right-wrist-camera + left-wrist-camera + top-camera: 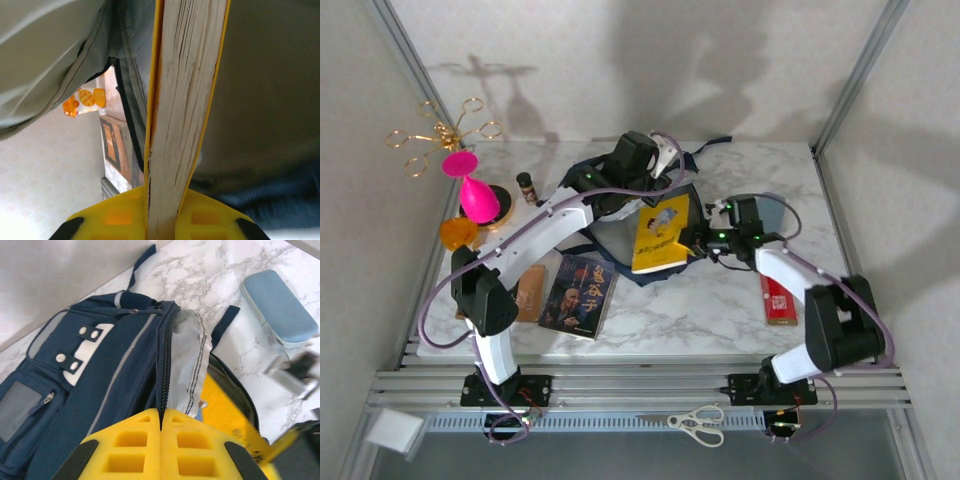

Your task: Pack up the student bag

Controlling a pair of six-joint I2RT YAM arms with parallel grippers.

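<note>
- Student bag (100, 375): a navy backpack lying at the back centre of the marble table (670, 320). Its front pockets face up and its main zip is open, with grey lining showing.
- Left gripper (161, 416): I read it as clenched on the bag. The zipper edge runs straight into the seam between the yellow fingers, and the flap is held up.
- Right gripper (162, 202): it is clamped on a yellow book (660, 233), with the page edge facing the wrist camera.
- Yellow book: it stands tilted in the mouth of the bag. In the right wrist view, grey lining lies on both sides of it.
- Blue pencil case (280, 307): it lies flat on the table, near the bag's open side.
- Dark-covered book (578, 295): it lies flat on the near side of the bag. I cannot tell whether the two touch.
- Red flat item (777, 300): it lies beside the right arm, apart from the bag.
</note>
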